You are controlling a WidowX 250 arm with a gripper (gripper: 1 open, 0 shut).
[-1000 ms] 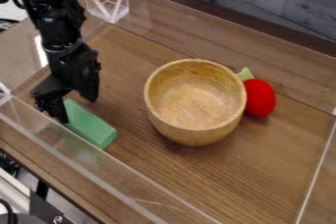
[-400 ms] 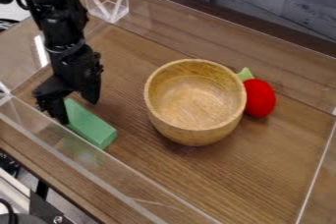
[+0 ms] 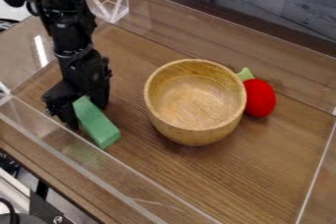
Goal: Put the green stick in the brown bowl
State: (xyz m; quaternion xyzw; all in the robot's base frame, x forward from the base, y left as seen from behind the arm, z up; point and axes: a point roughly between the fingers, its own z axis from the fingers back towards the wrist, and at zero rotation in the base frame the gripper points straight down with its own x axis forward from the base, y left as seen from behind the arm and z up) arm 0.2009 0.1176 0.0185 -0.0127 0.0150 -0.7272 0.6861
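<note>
The green stick [image 3: 97,124] lies flat on the wooden table, left of the brown bowl [image 3: 197,128], which stands upright and empty. My gripper [image 3: 77,100] hangs from the black arm at the left. Its jaws are closed on the stick's far end, one finger on each side. The stick's near end shows clear of the gripper.
A red ball [image 3: 260,97] with a small green bit [image 3: 246,74] rests against the bowl's right side. Clear acrylic walls [image 3: 157,194] ring the wooden surface on the front, left and right. There is bare wood between the stick and the bowl.
The gripper has moved a little to the right and down, and now sits around the stick's far end. Its jaws have closed on the stick. The bowl and the ball have not moved.
</note>
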